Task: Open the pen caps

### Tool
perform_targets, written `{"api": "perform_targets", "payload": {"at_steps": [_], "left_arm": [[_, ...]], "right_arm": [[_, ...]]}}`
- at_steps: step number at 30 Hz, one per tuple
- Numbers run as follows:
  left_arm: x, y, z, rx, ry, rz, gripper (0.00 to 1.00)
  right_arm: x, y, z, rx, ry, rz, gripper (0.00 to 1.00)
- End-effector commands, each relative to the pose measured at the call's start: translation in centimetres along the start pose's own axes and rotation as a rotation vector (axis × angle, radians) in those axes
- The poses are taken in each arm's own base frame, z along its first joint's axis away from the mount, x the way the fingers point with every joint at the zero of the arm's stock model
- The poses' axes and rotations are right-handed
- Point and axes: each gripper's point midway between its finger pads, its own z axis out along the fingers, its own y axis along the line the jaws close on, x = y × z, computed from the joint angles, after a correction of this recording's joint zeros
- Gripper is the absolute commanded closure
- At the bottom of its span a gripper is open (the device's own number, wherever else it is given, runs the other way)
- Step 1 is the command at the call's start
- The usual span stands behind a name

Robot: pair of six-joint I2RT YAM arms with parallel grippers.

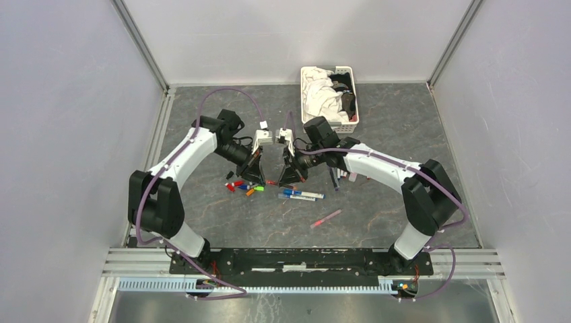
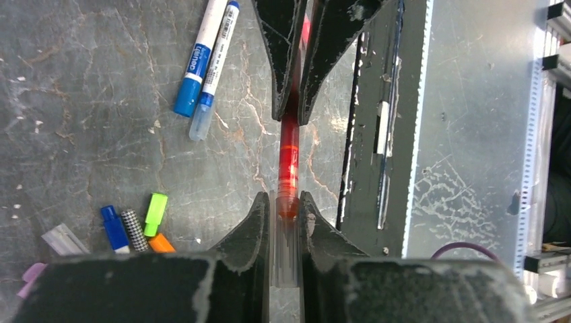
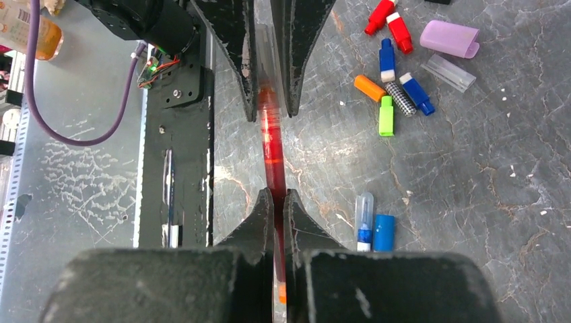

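A red pen (image 1: 272, 182) hangs level above the table between my two grippers. My left gripper (image 2: 286, 205) is shut on its clear cap (image 2: 287, 259), and the pen's red end sits in the cap's mouth. My right gripper (image 3: 273, 196) is shut on the red barrel (image 3: 271, 145). In the top view the left gripper (image 1: 255, 172) and right gripper (image 1: 289, 175) face each other tip to tip. Several loose caps (image 1: 242, 187) lie under the left gripper: green (image 3: 386, 115), orange (image 3: 369, 87), blue (image 3: 417, 93), red (image 3: 399, 31), lilac (image 3: 450, 38).
Two blue-ended pens (image 1: 301, 195) lie side by side just in front of the grippers, also in the left wrist view (image 2: 202, 60). A pink pen (image 1: 326, 218) lies nearer the front. More pens (image 1: 339, 176) lie under the right arm. A white basket of cloths (image 1: 350, 120) stands at the back.
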Motion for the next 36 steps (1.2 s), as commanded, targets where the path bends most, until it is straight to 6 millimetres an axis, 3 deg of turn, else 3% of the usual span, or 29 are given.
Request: {"api": "perform_targets", "payload": {"at_steps": [1,2,5,8,11,18,21,25,30,33,36], "left_arm": [[-1.2,-0.6,-0.7,0.003,-0.012,0.096,0.98],[-1.2,-0.7,-0.8,0.002,-0.013,0.097,0.98],[-1.4,-1.1,-0.9,0.002,-0.022,0.109,0.98],[-1.7,-1.3,-1.1,-0.001,-0.031,0.12,0.98],[-1.8,-1.5,-1.2,-0.002,-0.037,0.129,0.98],[-2.0,-1.6,-1.5,-0.012,-0.035,0.143,0.98],[-2.1,-1.6,-1.8,-0.021,-0.025,0.156,0.98],[-1.4,-1.2,-2.3,-0.038,0.032,0.172,0.98],[-1.1,0.3,-4.5,-0.114,0.084,0.198,0.98],[-1.1,1.1,-6.0,-0.144,0.084,0.196,0.98],[-0.8,1.5,-6.1,-0.149,0.083,0.188,0.98]], "right_arm": [[-2.2,-0.6,-0.2,0.029,-0.089,-0.012,0.91],[-2.2,-0.6,-0.1,0.03,-0.107,0.025,0.81],[-2.7,0.2,0.7,-0.032,-0.176,0.06,0.66],[-2.8,1.1,1.7,-0.097,-0.191,0.1,0.57],[-2.9,1.8,2.6,-0.151,-0.196,0.128,0.56],[-2.3,2.2,2.9,-0.203,-0.184,0.158,0.78],[-1.1,2.0,2.6,-0.192,-0.153,0.169,1.0],[1.0,0.6,1.2,-0.115,-0.14,0.189,1.0],[4.6,-1.9,-0.6,0.018,-0.068,0.233,1.0],[5.4,-2.7,-1.5,0.057,-0.062,0.239,1.0],[5.9,-3.4,-2.0,0.09,-0.045,0.253,1.0]]}}
